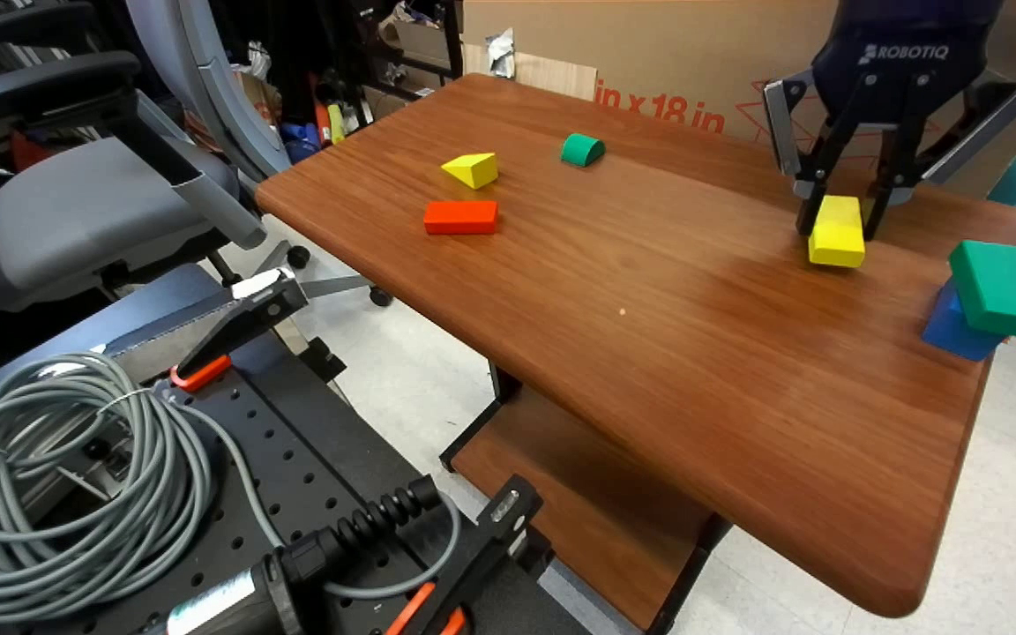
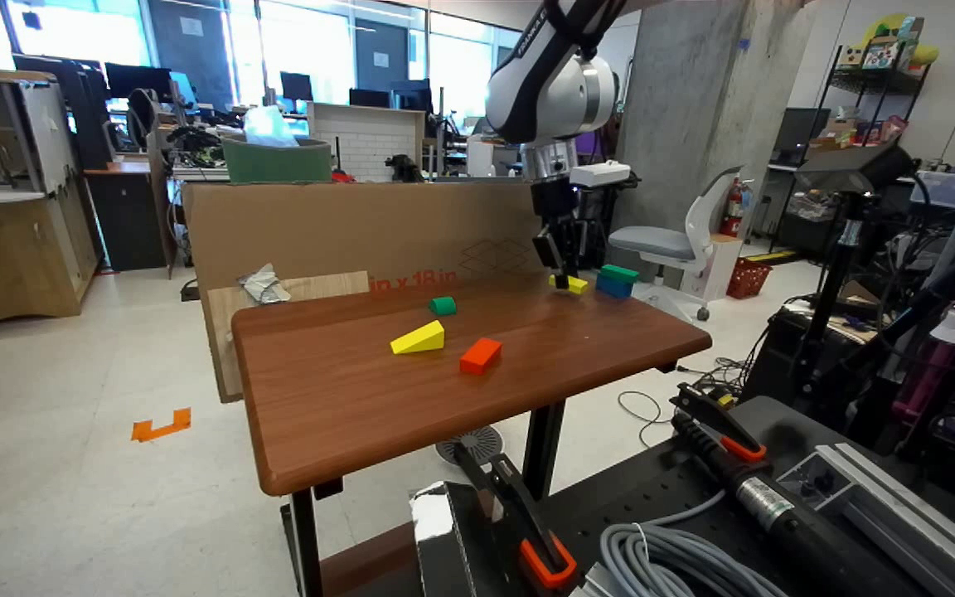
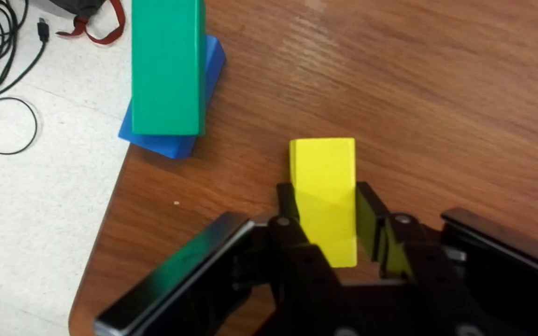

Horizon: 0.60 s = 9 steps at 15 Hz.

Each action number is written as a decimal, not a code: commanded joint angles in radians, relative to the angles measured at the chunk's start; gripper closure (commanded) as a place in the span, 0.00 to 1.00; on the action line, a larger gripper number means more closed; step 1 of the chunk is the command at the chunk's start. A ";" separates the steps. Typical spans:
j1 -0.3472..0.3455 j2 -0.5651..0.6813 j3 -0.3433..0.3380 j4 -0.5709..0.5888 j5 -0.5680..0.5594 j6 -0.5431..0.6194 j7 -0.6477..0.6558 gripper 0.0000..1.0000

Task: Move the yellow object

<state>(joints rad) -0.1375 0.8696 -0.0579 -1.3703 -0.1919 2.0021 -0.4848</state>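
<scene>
The yellow object (image 1: 837, 235), a flat rectangular block, is at the table's far right end in an exterior view. It also shows low at the table top, partly behind a finger, in an exterior view (image 2: 578, 285). In the wrist view the yellow object (image 3: 326, 186) lies lengthwise between the fingers. My gripper (image 3: 327, 200) has a finger against each long side, with no clear gap, and seems shut on it. The gripper (image 1: 836, 220) points down in both exterior views. I cannot tell whether the block rests on the table or hangs just above it.
A green block (image 3: 168, 70) lies askew on a blue block (image 3: 171, 144), close beside the yellow object near the table edge. A red block (image 1: 461, 218), a yellow wedge (image 1: 474, 169) and a green half-round piece (image 1: 582, 150) stand farther along the table (image 1: 649, 370). A cardboard panel (image 2: 345, 232) stands behind.
</scene>
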 commanded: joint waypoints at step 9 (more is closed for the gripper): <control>0.018 0.112 -0.004 0.209 -0.074 -0.127 0.004 0.19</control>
<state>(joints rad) -0.1295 0.9736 -0.0579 -1.2052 -0.2384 1.9033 -0.4786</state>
